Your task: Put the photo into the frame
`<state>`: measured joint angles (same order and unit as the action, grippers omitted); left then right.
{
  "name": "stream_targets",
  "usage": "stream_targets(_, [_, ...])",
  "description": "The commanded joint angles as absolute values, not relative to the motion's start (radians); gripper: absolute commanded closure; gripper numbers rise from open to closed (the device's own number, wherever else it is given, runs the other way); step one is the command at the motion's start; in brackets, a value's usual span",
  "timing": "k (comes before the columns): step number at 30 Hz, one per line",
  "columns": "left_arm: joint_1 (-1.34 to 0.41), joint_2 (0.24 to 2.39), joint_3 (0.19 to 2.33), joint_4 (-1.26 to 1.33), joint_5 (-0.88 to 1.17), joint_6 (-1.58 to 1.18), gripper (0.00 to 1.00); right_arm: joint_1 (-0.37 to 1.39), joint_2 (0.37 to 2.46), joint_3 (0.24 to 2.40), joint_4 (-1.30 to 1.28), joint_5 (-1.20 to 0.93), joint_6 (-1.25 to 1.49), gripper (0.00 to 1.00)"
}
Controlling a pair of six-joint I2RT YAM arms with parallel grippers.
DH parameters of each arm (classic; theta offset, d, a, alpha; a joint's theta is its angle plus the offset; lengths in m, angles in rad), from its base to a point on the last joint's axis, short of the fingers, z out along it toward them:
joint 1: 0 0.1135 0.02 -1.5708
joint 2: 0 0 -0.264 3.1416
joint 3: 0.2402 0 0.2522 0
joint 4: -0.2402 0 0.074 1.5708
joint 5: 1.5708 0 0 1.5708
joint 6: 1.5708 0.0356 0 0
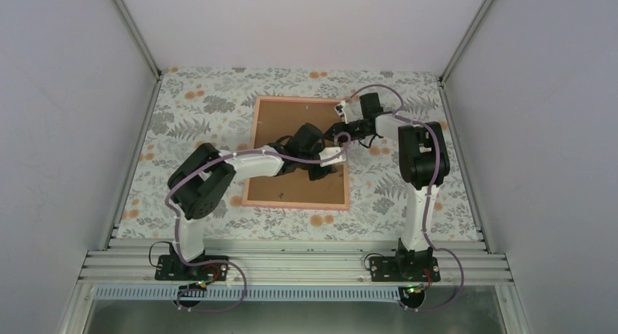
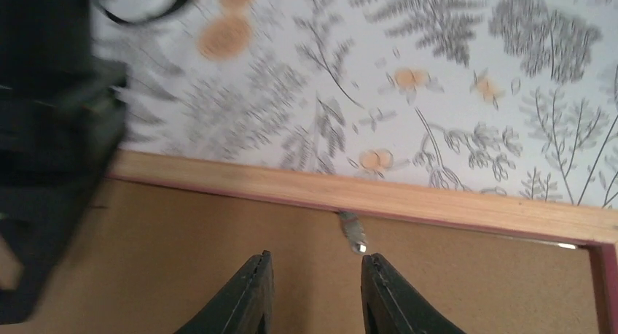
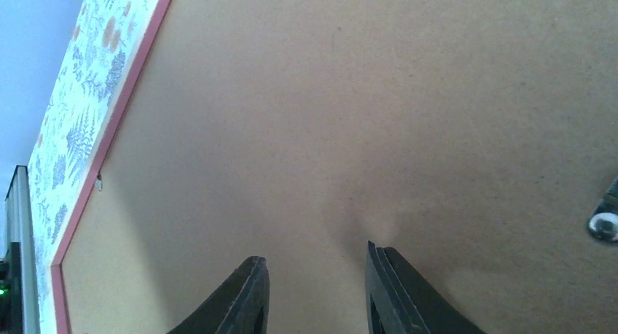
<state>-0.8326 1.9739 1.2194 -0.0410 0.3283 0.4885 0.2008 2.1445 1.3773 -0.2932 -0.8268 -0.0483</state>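
Top external view has the frame (image 1: 299, 98) lying flat on the flower-patterned counter (image 1: 197, 101), back side up, with a brown board (image 1: 277, 119) filling its opening. Both arms reach in over the board's right half, near the frame's right rim. Left wrist view looks along the left pincer (image 2: 317, 257): its dark fingers (image 2: 255, 294) stand apart with nothing between them, released, just above the board and short of the rim, where a small metal tab (image 2: 353, 232) sits at the inner edge. Right wrist view shows the right pincer (image 3: 315, 250) likewise released, jaws parted and empty, low over bare board with the frame's far rim running along the left.
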Motion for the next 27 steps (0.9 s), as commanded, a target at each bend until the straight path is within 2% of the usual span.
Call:
stream_targets(1, [-0.775,1.899,1.234,-0.025,0.411,0.478,0.68,0.205,2.062,1.445,-0.363,-0.809,-0.046,0.65])
stream_targets(8, [-0.667,1.986,1.363,-0.043,0.437,0.470,0.67,0.170,2.112,1.595,-0.369,-0.733,-0.049,0.61])
stream_targets(18, [-0.636,2.109,1.485,-0.056,0.370,0.444,0.67,0.169,2.310,1.780,-0.299,-0.688,0.065,0.63])
stream_targets(27, [-0.612,2.104,1.447,-0.025,0.414,0.408,0.67,0.163,2.395,1.909,-0.279,-0.666,0.042,0.58])
